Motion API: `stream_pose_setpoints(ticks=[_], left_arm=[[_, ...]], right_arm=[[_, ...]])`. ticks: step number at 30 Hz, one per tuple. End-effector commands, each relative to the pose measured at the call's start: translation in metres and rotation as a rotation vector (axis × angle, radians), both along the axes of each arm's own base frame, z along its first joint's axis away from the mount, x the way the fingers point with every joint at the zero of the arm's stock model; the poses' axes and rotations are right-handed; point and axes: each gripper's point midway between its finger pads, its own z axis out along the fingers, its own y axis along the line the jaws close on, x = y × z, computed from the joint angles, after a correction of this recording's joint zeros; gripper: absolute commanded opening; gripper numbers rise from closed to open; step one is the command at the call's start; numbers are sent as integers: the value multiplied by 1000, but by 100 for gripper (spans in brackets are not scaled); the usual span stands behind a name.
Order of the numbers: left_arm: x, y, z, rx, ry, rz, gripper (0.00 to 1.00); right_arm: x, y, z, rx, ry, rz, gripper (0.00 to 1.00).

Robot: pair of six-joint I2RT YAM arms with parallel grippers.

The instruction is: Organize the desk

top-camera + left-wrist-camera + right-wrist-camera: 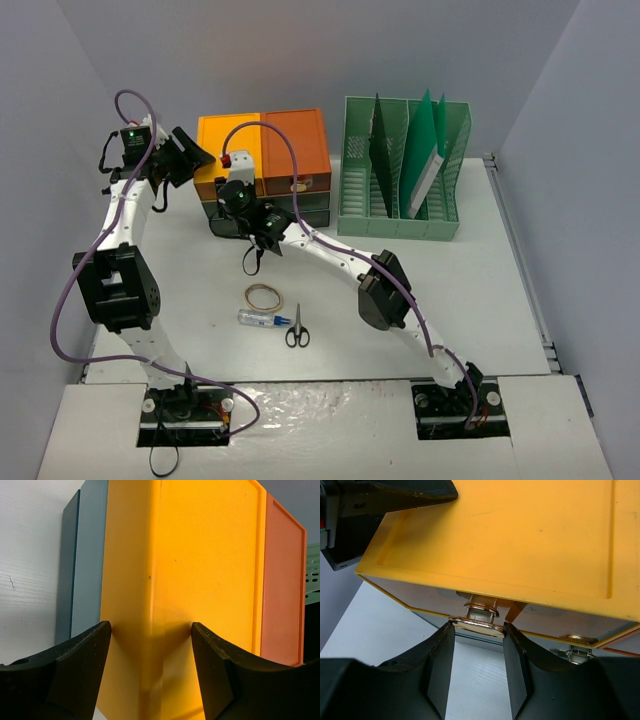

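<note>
We see the desk point(480, 290) as a broad, flat, matte off-white rectangle. It lies level and is by far the widest surface in view, closed in by pale grey walls on the left, back and right. Up close, its top shows fine parallel ribbing. A thin grey strip runs along its right edge, and its near edge meets a glossier white panel. At the back it carries a drawer unit point(265, 165) and, just to the right, a file rack point(400, 170). Toward the front, left of centre, a rubber band point(265, 296), a tube point(262, 319) and scissors point(297, 330) lie close together on it.
</note>
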Motion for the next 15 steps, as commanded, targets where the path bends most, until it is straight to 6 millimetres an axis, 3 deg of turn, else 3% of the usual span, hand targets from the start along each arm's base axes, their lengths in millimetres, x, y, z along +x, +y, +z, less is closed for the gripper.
stream_pose_setpoints(ticks=[1, 11, 15], left_arm=[[-20, -10, -21, 40, 96, -38, 60], [-19, -8, -24, 45, 103, -33, 60], [-19, -8, -26, 48, 105, -33, 60]], right_arm=[[2, -2, 44, 105, -70, -20, 0], [-36, -7, 57, 81, -55, 23, 0], [-55, -9, 50, 53, -40, 41, 0]])
